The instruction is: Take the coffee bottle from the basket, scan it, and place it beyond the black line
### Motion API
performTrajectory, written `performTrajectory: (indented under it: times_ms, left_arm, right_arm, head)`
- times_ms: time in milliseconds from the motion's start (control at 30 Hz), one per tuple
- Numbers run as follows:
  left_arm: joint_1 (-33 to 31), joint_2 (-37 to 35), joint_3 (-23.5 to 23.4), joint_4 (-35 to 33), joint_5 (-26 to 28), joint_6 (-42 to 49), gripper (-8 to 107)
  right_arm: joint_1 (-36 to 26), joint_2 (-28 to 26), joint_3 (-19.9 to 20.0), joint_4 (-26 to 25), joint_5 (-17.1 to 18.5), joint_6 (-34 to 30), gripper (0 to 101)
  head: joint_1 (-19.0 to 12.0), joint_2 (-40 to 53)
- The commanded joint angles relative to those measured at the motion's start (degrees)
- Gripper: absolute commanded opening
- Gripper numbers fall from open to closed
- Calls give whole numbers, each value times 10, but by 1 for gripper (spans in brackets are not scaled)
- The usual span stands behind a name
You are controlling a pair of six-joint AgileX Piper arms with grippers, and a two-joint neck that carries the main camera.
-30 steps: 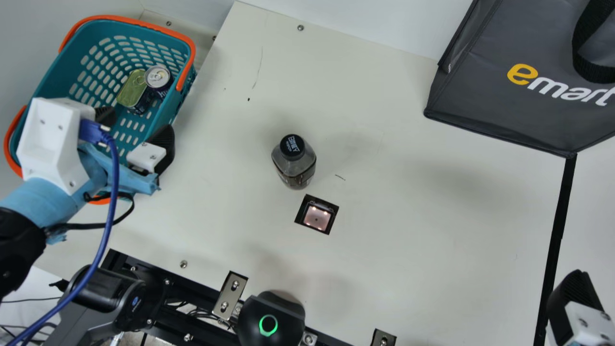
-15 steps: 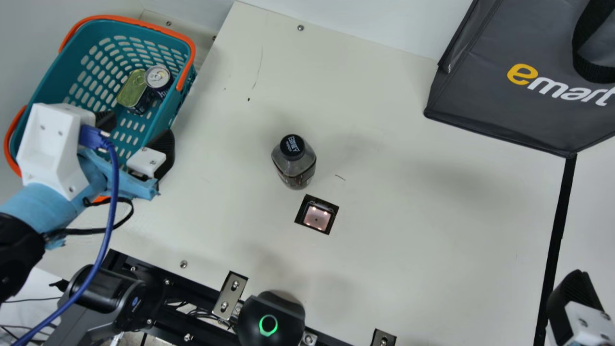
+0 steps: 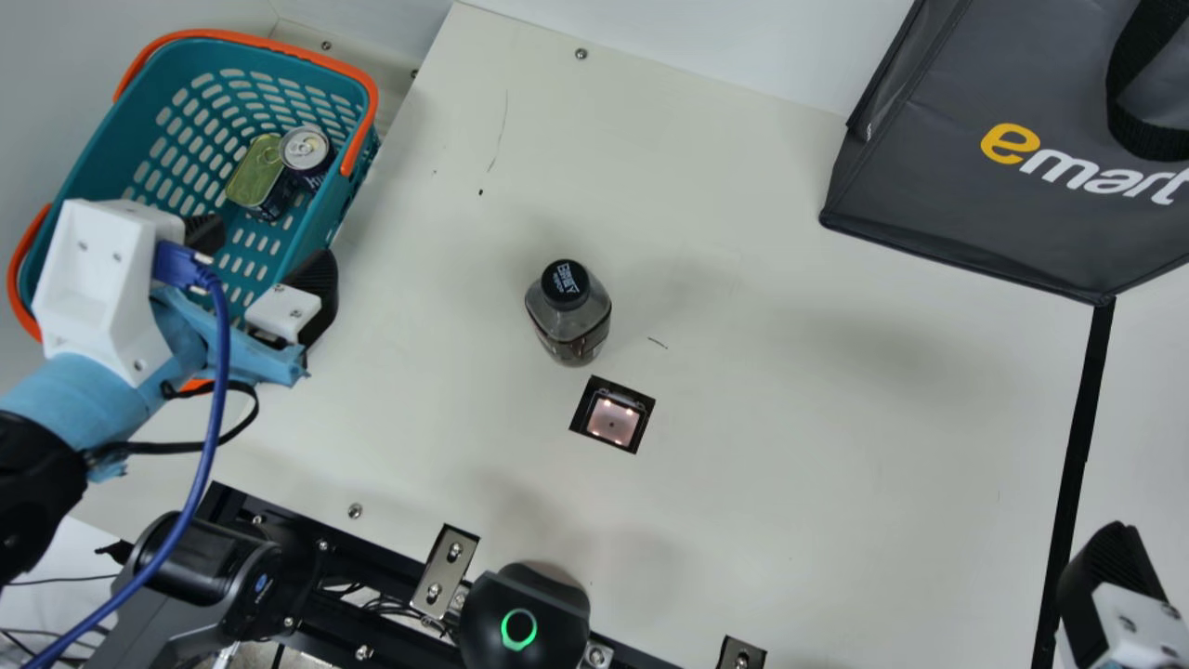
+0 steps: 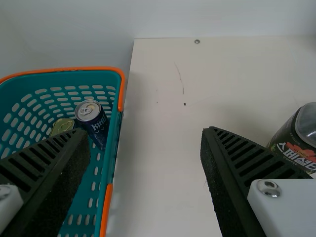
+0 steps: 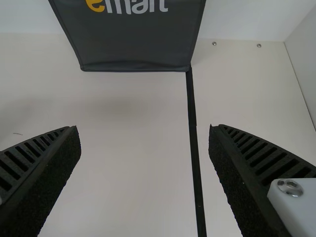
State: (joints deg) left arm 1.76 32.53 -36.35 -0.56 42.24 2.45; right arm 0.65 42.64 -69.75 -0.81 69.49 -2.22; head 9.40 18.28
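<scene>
Dark coffee bottle of see-through plastic with a black cap (image 3: 568, 321) stands upright on the cream table (image 3: 836, 446), long axis vertical, just beside the square lit scanner window (image 3: 613, 421). We have the black ribbed left gripper (image 3: 261, 243) by the teal plastic basket (image 3: 116, 158), fingers apart, gripping nothing; bottle lies well off to its right. Black ribbed right gripper (image 5: 144, 129), also spread and unloaded, is farther from it, so we'd favour the left arm

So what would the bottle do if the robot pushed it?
The bottle might tip if pushed near its black cap, because it's standing upright. If it fell, its squarish body might stop it rolling far. It looks smooth, so it could feel slippery.
</scene>
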Motion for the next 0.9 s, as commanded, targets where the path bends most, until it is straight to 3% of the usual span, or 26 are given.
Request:
performTrajectory:
  times_ms: [0,867]
  left_arm:
    - [0,0,0,0,0,0,90]
    - [0,0,0,0,0,0,90]
  right_arm:
    - [0,0,0,0,0,0,91]
    - [0,0,0,0,0,0,91]
  head:
    - [-15,1]
    - [-15,1]
